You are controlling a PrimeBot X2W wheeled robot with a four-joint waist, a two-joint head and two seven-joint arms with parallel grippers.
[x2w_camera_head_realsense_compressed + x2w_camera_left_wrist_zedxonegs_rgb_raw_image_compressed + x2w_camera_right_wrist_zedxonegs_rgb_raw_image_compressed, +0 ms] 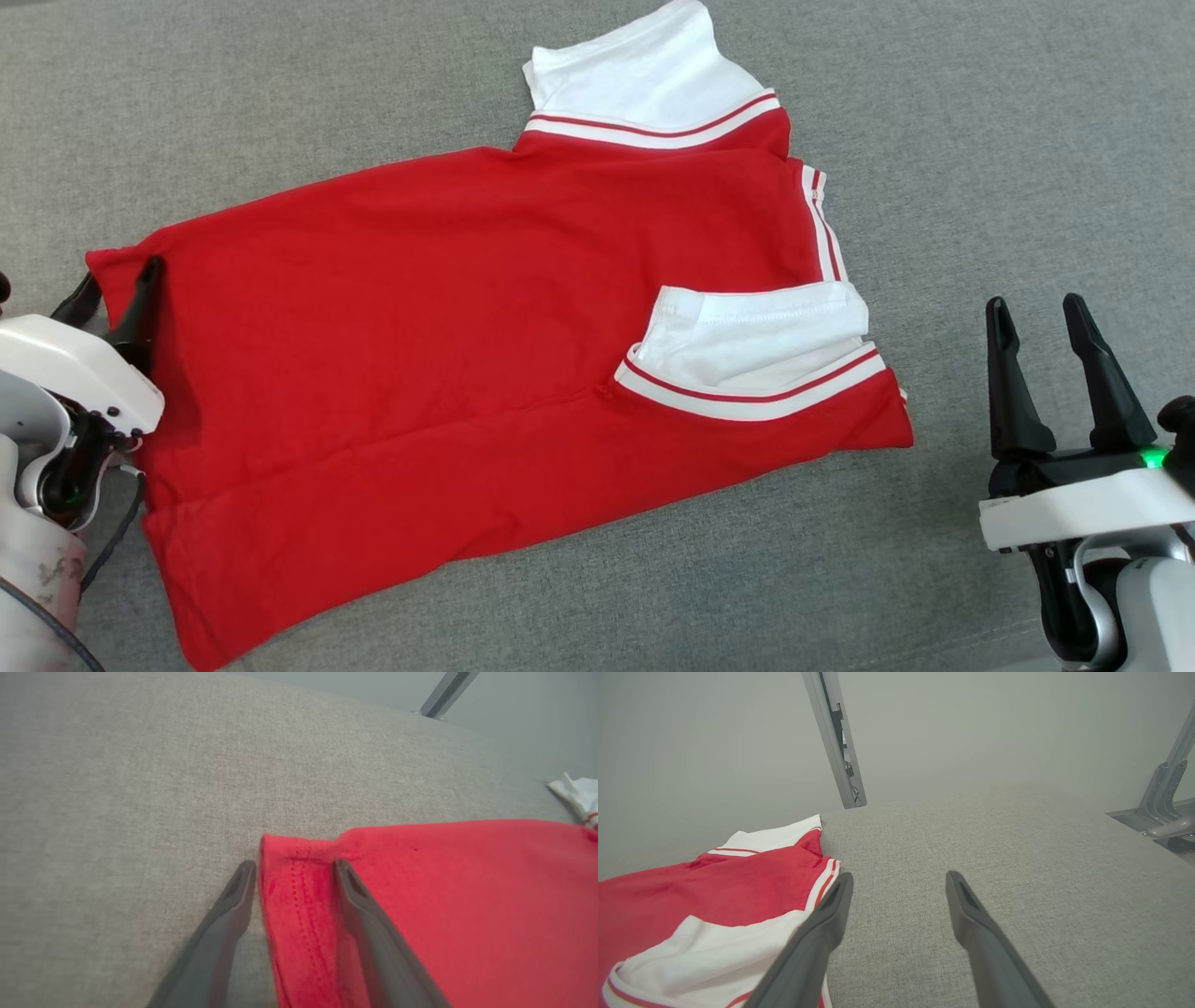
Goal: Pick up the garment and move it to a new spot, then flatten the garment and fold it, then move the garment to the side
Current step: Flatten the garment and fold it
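The red garment (448, 327) is lying on the grey worktop (980, 140). The left gripper (294, 868), spread, is straddling its hemmed corner. The right gripper (1036, 308), also spread, is sitting near its other end.

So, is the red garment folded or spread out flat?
Partly folded: the garment lies flat on the grey surface, one white sleeve turned in over its red body, the other sleeve sticking out.

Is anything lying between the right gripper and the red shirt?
Nothing visible does. Only bare grey cloth surface separates the open right gripper from the red shirt. The left gripper, open, straddles its hem corner.
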